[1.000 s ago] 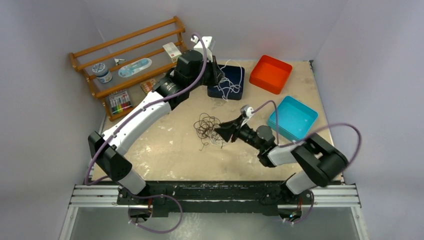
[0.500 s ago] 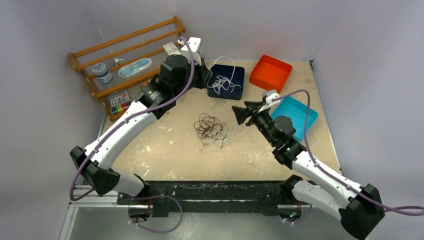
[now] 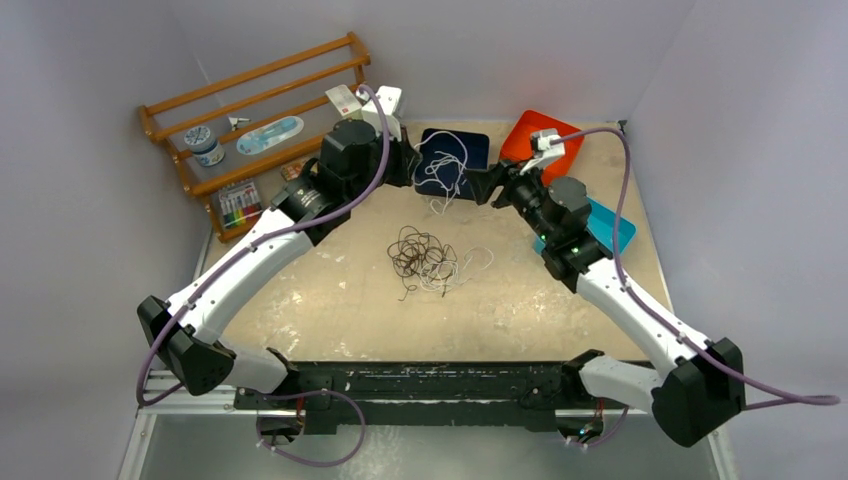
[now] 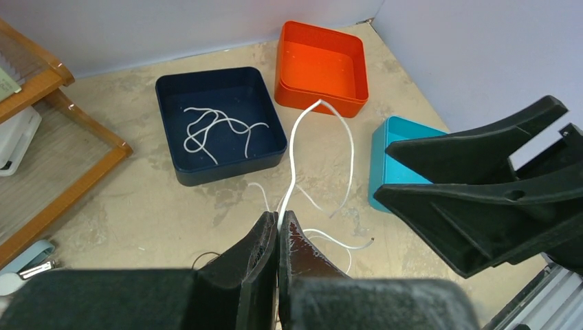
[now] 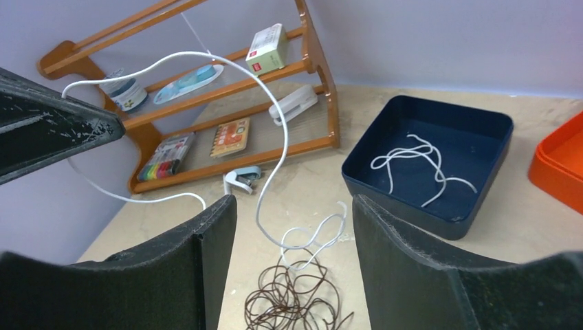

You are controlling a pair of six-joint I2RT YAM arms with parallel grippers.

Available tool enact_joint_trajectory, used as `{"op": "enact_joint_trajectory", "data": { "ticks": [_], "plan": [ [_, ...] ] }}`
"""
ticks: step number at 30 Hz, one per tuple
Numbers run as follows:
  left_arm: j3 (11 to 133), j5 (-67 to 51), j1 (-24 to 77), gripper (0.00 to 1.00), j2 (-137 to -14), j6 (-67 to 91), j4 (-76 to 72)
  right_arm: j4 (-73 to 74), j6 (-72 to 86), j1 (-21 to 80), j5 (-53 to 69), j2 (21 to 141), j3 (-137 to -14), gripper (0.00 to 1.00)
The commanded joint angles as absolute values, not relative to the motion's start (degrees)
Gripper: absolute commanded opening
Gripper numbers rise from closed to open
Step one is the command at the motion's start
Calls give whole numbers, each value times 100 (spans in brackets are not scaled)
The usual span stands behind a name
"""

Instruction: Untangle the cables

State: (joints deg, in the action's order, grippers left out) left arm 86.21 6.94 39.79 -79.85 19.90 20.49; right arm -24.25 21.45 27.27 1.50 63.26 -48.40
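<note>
The left gripper (image 4: 278, 218) was clamped on a white cable (image 4: 295, 148) whose tail hung free of the brown knot (image 3: 418, 256) at mid-worktop (image 3: 340, 300), while the right gripper (image 5: 292, 203) stood open and empty alongside; extraction was judged in hand, the next move requiring that tail taken by the right gripper.
</note>
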Motion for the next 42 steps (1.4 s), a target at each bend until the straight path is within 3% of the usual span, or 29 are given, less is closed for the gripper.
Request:
{"op": "enact_joint_trajectory", "data": {
  "ticks": [1,9,13,26,30,37,42],
  "plan": [
    [8557,643,3942,0,-7775,1969,1656,-2749,2480,2712,695,6540,-5295,65],
    [8460,472,3941,0,-7767,2035,1538,-3080,2848,2688,899,7066,-5434,64],
    [8388,393,3947,0,-7716,2089,1441,-3333,3014,2646,1133,7415,-5498,57],
    [8105,482,3948,0,-7538,2131,1379,-3336,2785,2645,778,7201,-5495,2],
    [7950,589,3938,0,-7530,2160,1371,-3206,2590,2645,732,6978,-5647,0],
    [7762,509,3943,37,-7623,2285,1325,-2726,2385,2637,656,6864,-6249,0],
    [7550,711,3942,50,-7445,2269,1361,-2349,2094,2605,344,6938,-6671,0]
  ]
}}
